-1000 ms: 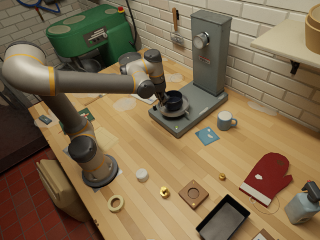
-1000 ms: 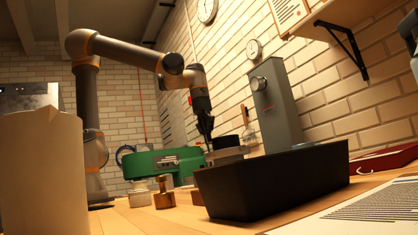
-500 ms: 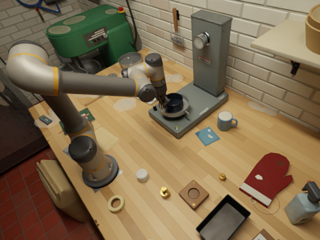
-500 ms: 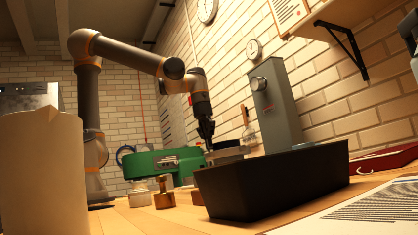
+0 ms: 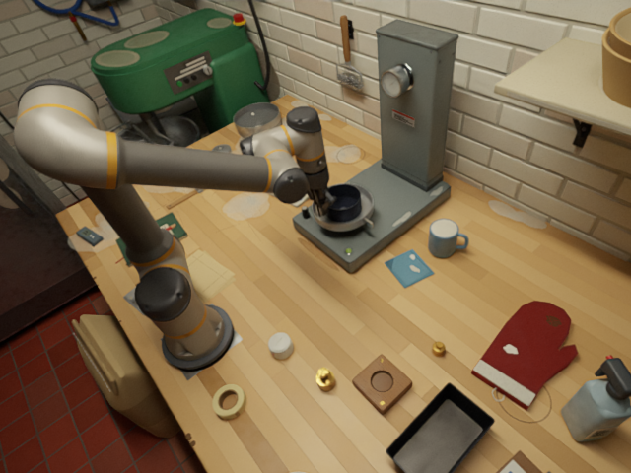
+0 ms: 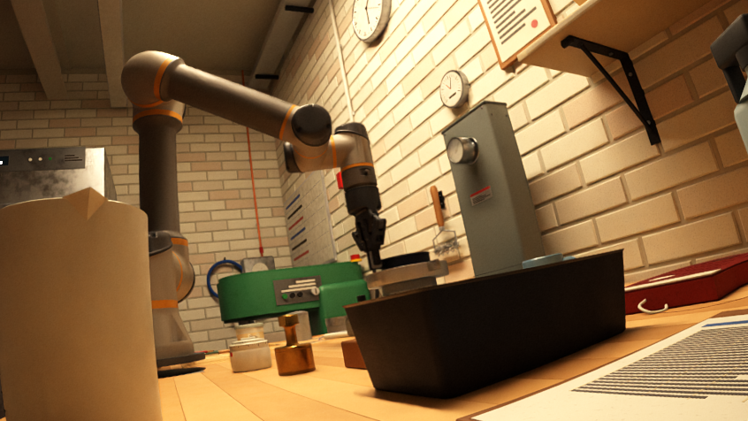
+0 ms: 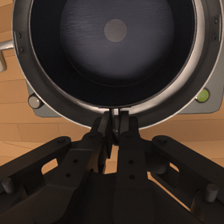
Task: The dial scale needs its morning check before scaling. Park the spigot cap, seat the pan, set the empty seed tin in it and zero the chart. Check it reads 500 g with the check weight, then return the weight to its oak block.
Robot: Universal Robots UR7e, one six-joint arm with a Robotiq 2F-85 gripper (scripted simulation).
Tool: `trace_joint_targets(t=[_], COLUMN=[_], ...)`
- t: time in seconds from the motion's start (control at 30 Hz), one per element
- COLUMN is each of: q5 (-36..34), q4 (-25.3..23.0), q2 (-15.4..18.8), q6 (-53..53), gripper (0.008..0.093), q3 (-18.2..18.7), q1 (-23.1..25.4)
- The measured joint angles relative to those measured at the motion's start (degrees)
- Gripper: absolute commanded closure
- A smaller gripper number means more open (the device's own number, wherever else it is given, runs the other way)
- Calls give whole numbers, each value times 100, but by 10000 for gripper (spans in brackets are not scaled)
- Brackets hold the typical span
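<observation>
The empty dark seed tin [image 5: 345, 202] [image 7: 113, 50] is held by its near rim in my closed gripper [image 5: 319, 207] [image 7: 115, 123] and sits inside the round steel pan [image 5: 340, 216] on the grey dial scale's platform [image 5: 372, 216]. The scale's column [image 5: 415, 102] with its round dial [image 5: 396, 80] rises behind it. The brass check weight [image 5: 325, 379] [image 6: 294, 352] stands on the bench near the front, left of the oak block [image 5: 382, 383], whose round recess holds nothing. A white cap [image 5: 281, 345] lies on the bench near my base.
The scale column stands just behind the pan. A mug [image 5: 445, 238], a blue card [image 5: 409, 268], a red oven mitt [image 5: 527, 351], a black tray [image 5: 440, 433], a spray bottle [image 5: 596, 402], a tape ring [image 5: 229, 401] and a green mixer [image 5: 178, 66] lie around the bench.
</observation>
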Motion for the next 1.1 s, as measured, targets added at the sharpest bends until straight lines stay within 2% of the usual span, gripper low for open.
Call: trace_joint_targets(t=[0.97, 1.1], q5=[0, 0], q4=[-69, -69], q2=[32, 33], q6=[0, 0], gripper=[934, 859], q3=[36, 36], q1=[0, 0])
